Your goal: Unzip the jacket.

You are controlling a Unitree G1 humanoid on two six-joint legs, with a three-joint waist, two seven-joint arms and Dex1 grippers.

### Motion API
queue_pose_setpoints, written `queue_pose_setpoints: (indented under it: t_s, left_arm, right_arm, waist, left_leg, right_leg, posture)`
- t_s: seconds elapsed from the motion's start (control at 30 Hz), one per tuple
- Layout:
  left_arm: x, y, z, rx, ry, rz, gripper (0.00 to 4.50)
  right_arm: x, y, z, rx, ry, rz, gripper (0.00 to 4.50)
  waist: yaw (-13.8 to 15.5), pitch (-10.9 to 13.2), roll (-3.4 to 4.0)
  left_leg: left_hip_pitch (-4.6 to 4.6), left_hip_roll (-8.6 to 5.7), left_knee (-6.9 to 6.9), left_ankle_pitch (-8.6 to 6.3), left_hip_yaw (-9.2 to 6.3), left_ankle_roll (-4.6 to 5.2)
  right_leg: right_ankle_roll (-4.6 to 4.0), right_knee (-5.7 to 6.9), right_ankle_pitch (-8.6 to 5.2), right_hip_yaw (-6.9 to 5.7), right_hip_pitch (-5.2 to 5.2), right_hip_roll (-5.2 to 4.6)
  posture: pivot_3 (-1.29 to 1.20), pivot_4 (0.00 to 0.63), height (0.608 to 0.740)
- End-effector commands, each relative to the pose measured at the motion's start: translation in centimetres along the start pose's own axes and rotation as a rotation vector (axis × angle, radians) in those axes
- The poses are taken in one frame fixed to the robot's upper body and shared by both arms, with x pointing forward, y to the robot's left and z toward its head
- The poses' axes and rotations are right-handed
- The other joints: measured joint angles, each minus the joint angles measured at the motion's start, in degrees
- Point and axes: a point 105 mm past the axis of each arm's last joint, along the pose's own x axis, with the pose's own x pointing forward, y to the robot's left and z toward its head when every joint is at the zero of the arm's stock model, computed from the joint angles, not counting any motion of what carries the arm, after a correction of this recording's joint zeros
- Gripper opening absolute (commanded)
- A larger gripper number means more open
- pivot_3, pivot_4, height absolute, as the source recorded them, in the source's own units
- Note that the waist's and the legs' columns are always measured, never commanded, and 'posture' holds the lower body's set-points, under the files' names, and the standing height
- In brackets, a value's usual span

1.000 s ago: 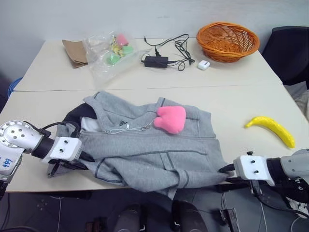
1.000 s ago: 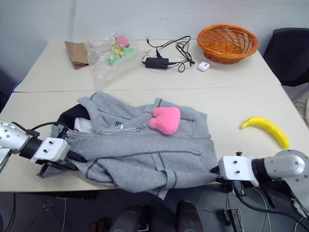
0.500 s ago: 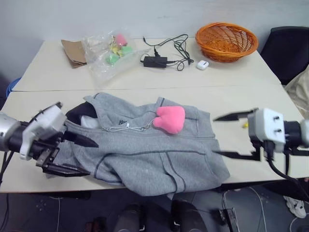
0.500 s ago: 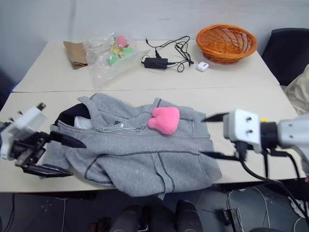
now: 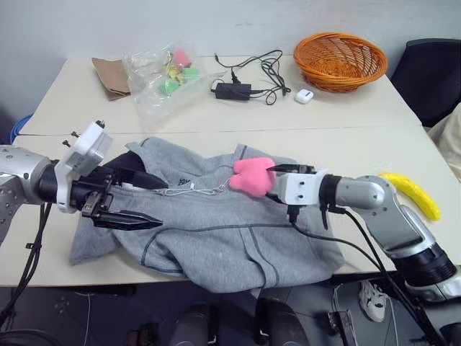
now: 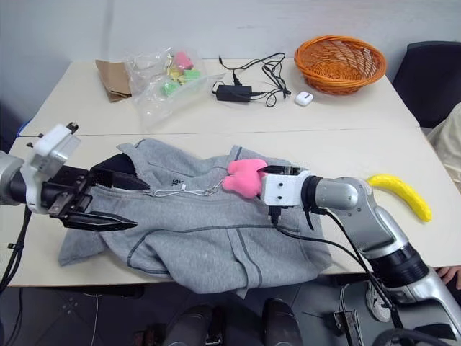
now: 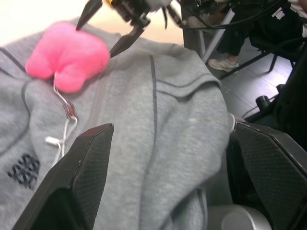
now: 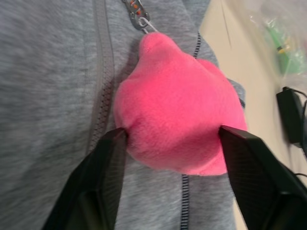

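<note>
Black fingers astride pink plush

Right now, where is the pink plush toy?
The pink plush toy lies on the grey jacket, mid-table, between the right end effector's fingers.

The jacket covers the near table's middle and hangs over its front edge. A pink plush lies on its zipper line, with the right gripper straddling it, a finger on either side. The left gripper, jaws wide, hovers over the collar end. Bare tabletop lies between the jacket and a banana.
</note>
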Motion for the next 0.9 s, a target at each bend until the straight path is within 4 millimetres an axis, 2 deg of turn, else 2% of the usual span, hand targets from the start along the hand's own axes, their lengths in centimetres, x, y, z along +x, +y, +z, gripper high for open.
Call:
queue_pose_setpoints:
  t_s: [0.03, 0.1, 0.2, 0.33, 0.43, 0.47, 0.53, 0.63, 0.73, 0.9]
  left_arm:
    - [0.1, 0.1, 0.1, 0.043, 0.020, 0.017, 4.23]
    - [0.2, 0.3, -0.3, 0.058, 0.037, 0.027, 4.23]
    - [0.3, 1.3, -0.8, 0.101, 0.070, 0.067, 4.23]
    - [0.3, 4.1, -1.5, 0.209, 0.134, 0.126, 4.23]
    - [0.6, 6.1, -1.5, 0.228, 0.132, 0.138, 4.23]
    - [0.8, 6.7, -1.7, 0.227, 0.132, 0.132, 4.05]
    - [1.1, 7.3, -2.4, 0.221, 0.151, 0.108, 3.68]
    - [1.4, 7.4, -3.9, 0.185, 0.199, 0.043, 2.80]
    - [1.6, 7.3, -4.3, 0.140, 0.201, -0.019, 2.80]
    - [1.8, 8.9, -5.6, 0.179, 0.264, 0.008, 2.80]
  right_arm:
    - [0.6, -0.5, 0.5, -0.066, -0.029, -0.026, 1.75]
    - [1.0, -0.6, 0.7, -0.067, -0.042, -0.037, 0.96]
    - [1.2, -0.7, 0.9, -0.067, -0.055, -0.043, 0.07]
    - [0.8, -0.8, 0.9, -0.031, -0.061, -0.063, 0.03]
    - [0.3, -0.8, 0.6, -0.008, -0.046, -0.085, 0.03]
    - [0.1, -0.7, 0.5, -0.005, -0.041, -0.089, 0.00]
    - [-0.2, -0.6, 0.5, -0.002, -0.031, -0.094, 0.00]
    - [-0.6, -0.5, 0.3, 0.009, -0.012, -0.103, 0.00]
    - [-1.1, -0.5, -0.1, 0.015, 0.014, -0.118, 0.00]
    - [-1.8, -0.5, -0.4, 0.032, 0.044, -0.141, 0.00]
  waist:
    - [-0.04, 0.00, 0.00]
    - [-0.09, 0.00, 0.00]
    - [-0.11, 0.00, 0.00]
    - [0.21, -0.01, -0.01]
    - [0.30, -0.03, -0.05]
    - [0.24, -0.03, -0.06]
    - [0.19, -0.03, -0.06]
    - [-0.10, -0.03, -0.06]
    - [-0.05, -0.03, -0.07]
    - [0.26, -0.04, -0.10]
  left_leg:
    - [0.00, 0.00, 0.00, 0.00, 0.00, 0.00]
    - [0.00, 0.00, 0.00, 0.00, 0.00, 0.00]
    - [0.02, 0.01, 0.00, 0.00, 0.00, 0.00]
    - [0.03, -0.01, 0.01, 0.01, 0.01, 0.02]
    - [0.02, -0.04, 0.02, 0.02, 0.00, 0.04]
    - [0.01, -0.04, 0.02, 0.03, 0.01, 0.05]
    - [-0.01, -0.03, 0.02, 0.02, 0.02, 0.05]
    - [-0.03, -0.02, 0.02, 0.02, 0.05, 0.05]
    - [-0.03, 0.01, 0.01, 0.02, 0.06, 0.05]
    - [-0.03, -0.02, 0.04, 0.03, 0.05, 0.09]
  right_leg:
    - [0.00, 0.00, 0.00, 0.00, 0.00, 0.01]
    - [0.00, 0.00, 0.00, 0.00, 0.01, 0.01]
    - [0.00, 0.00, 0.00, 0.00, 0.02, 0.01]
    - [0.00, 0.02, 0.00, -0.02, 0.05, 0.02]
    - [0.02, 0.02, 0.01, -0.05, 0.07, 0.02]
    - [0.03, 0.02, 0.01, -0.05, 0.05, 0.04]
    - [0.04, 0.01, 0.02, -0.05, 0.04, 0.05]
    - [0.04, 0.02, 0.02, -0.06, 0.00, 0.06]
    - [0.04, 0.01, 0.02, -0.06, -0.02, 0.08]
    - [0.06, 0.02, 0.04, -0.08, 0.02, 0.00]
  posture:
    - [0.00, 0.150, 0.740]
    - [0.00, 0.150, 0.740]
    - [0.00, 0.150, 0.740]
    - [0.00, 0.150, 0.740]
    - [0.00, 0.150, 0.740]
    - [0.00, 0.150, 0.740]
    - [0.00, 0.150, 0.740]
    - [0.00, 0.150, 0.740]
    - [0.00, 0.150, 0.740]
    - [0.00, 0.150, 0.740]
